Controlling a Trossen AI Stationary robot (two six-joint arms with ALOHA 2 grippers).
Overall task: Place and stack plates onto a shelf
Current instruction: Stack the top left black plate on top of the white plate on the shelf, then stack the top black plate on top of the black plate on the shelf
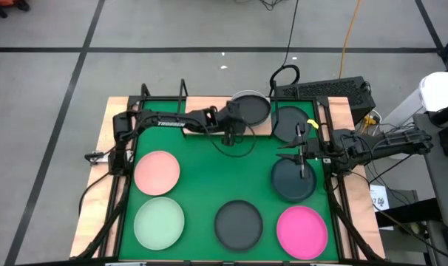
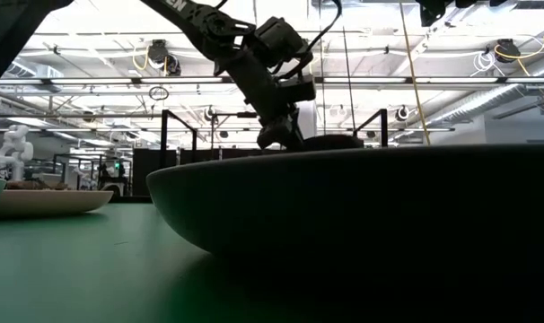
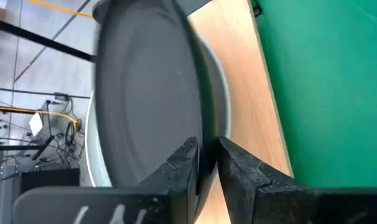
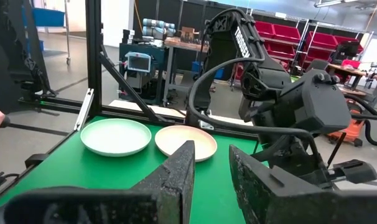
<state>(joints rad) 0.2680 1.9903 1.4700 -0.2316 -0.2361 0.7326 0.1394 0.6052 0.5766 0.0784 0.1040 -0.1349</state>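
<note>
From above, you see the left gripper (image 1: 237, 122) reaching across the far edge of the green mat (image 1: 216, 174), its jaws pinching the rim of a dark grey plate (image 1: 252, 109) that sits over a white plate (image 1: 239, 97) on the shelf (image 1: 265, 125). Another dark plate (image 1: 290, 122) lies on the mat beside it. The right gripper (image 1: 301, 151) hovers with jaws spread over a dark teal plate (image 1: 293, 179). On the mat lie a pale pink plate (image 1: 157, 171), a pale green plate (image 1: 159, 223), a black plate (image 1: 239, 224) and a hot pink plate (image 1: 302, 230). At table height, the black plate fills your foreground with the left gripper behind it. Your left wrist camera shows the fingers (image 3: 179, 171) clamped on the dark grey plate's rim. Your right wrist camera shows parted fingers (image 4: 176, 180) facing the pale plates.
</note>
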